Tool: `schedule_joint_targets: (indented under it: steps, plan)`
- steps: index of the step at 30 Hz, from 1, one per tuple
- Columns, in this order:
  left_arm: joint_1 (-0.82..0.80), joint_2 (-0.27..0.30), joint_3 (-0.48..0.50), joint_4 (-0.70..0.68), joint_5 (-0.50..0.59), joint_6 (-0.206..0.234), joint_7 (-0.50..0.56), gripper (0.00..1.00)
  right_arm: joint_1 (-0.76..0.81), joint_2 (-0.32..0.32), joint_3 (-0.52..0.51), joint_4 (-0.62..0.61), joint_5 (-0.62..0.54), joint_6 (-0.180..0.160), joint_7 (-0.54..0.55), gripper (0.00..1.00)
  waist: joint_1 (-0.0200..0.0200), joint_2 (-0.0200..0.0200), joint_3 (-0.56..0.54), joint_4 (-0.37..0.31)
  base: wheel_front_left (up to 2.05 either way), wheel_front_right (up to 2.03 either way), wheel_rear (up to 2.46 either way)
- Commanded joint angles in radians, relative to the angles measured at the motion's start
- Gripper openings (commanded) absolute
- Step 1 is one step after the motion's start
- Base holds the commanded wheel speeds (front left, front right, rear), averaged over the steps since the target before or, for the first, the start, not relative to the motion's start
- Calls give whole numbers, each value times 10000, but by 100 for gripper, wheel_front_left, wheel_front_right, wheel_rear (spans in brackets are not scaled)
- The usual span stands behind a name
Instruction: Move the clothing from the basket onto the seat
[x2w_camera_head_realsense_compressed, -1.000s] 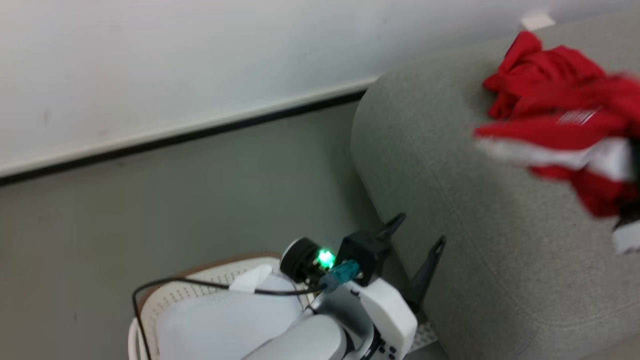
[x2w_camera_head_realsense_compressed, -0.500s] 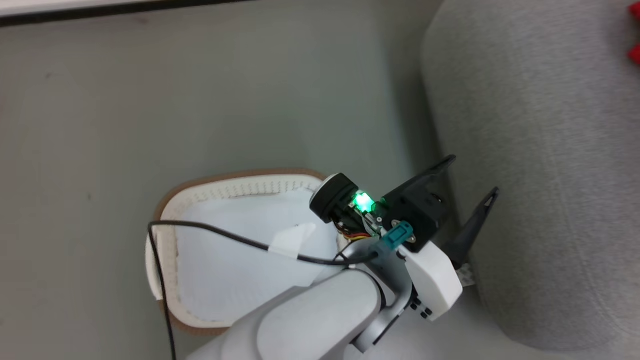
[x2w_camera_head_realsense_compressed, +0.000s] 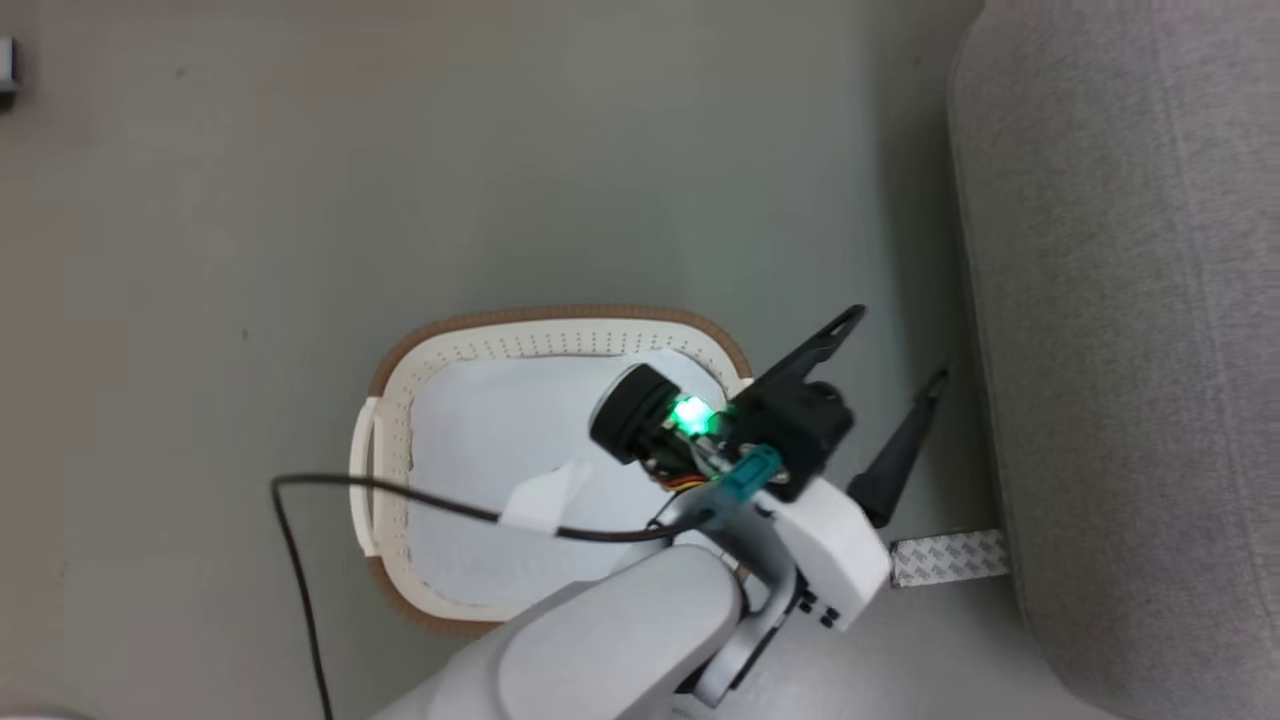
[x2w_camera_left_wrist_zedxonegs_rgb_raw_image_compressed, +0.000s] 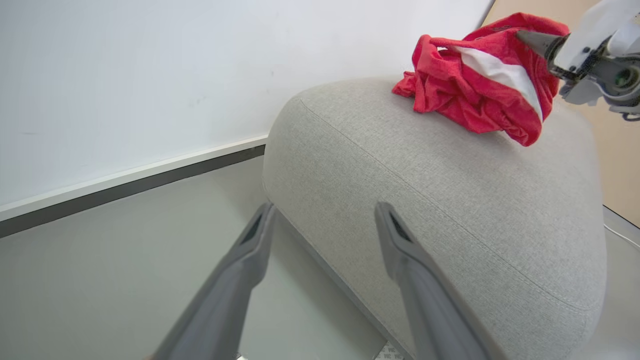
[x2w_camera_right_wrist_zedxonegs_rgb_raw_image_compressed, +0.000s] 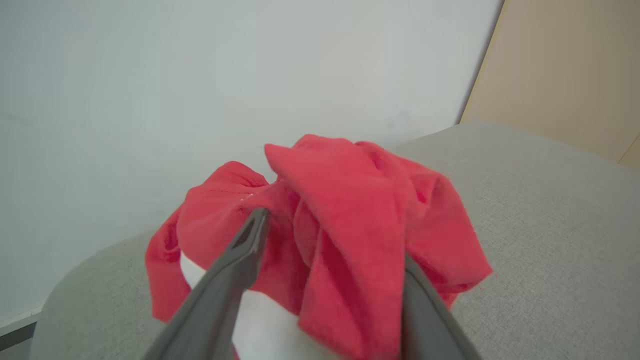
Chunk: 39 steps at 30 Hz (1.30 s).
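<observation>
- The left hand (x2w_camera_head_realsense_compressed: 890, 352) stands wide with nothing between its fingers. In the head view it hangs at 3 o'clock from the picture's centre, over the narrow strip of floor (x2w_camera_head_realsense_compressed: 300, 200) between the basket (x2w_camera_head_realsense_compressed: 395, 480) and the seat (x2w_camera_head_realsense_compressed: 1130, 300).
- The basket sits at 7 o'clock. Its brown rim is plain to see all round except at 4 o'clock, where the left arm (x2w_camera_head_realsense_compressed: 620, 640) crosses it. A smooth white cloth (x2w_camera_head_realsense_compressed: 480, 430) lies inside (the arm's black cable (x2w_camera_head_realsense_compressed: 400, 488) runs over it).
- The seat's rounded edge runs down the right side from 12 to 5 o'clock. A patch of patterned tape (x2w_camera_head_realsense_compressed: 945, 558) on the floor reaches its base.
- Open floor spreads from 9 round to 12 o'clock of the basket.
- The clothing (x2w_camera_left_wrist_zedxonegs_rgb_raw_image_compressed: 480, 95) lies bunched on top of the seat, at 1 o'clock in the left wrist view. It is near the edge that faces the white wall (x2w_camera_left_wrist_zedxonegs_rgb_raw_image_compressed: 125, 75) and well apart from the left hand.
- The right hand (x2w_camera_right_wrist_zedxonegs_rgb_raw_image_compressed: 332, 236) is spread wide inside that heap. One finger is bare at 7 o'clock and the other sits under a red fold at 5 o'clock, with the fabric loose between and over them.
- In the right wrist view, bare grey upholstery flanks the heap at 3 and 9 o'clock, with a tan panel (x2w_camera_right_wrist_zedxonegs_rgb_raw_image_compressed: 560, 65) at 2 o'clock.
</observation>
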Motion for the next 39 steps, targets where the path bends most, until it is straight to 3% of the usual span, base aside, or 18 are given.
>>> schedule_joint_targets:
  steps: [1,12,22,30,39]
  plan:
    - [254,208,96,7,-182,63,-141,100,469,210,18,-308,-190,-22,-29,100,-2,0,-362,-196,0,0,0]
    - [2085,1412,1187,-293,-1147,528,-1197,100,3999,1846,837,-4294,-842,-22,-35,100,-2,0,-3036,-509,0,0,0]
    - [4584,2381,2545,-241,-2215,644,-2023,100,7579,3058,1909,-7851,-1151,-22,-35,100,-2,0,-5266,-96,0,0,0]
    - [6493,2441,4198,-575,-1561,830,-2083,100,9614,4211,1939,-9245,-1890,-22,-36,100,-2,0,-5915,491,0,0,0]
    - [7926,2035,5745,-423,-109,21,-2086,100,11087,5008,2348,-9519,-2580,-23,-36,100,-2,0,-6327,857,0,0,0]
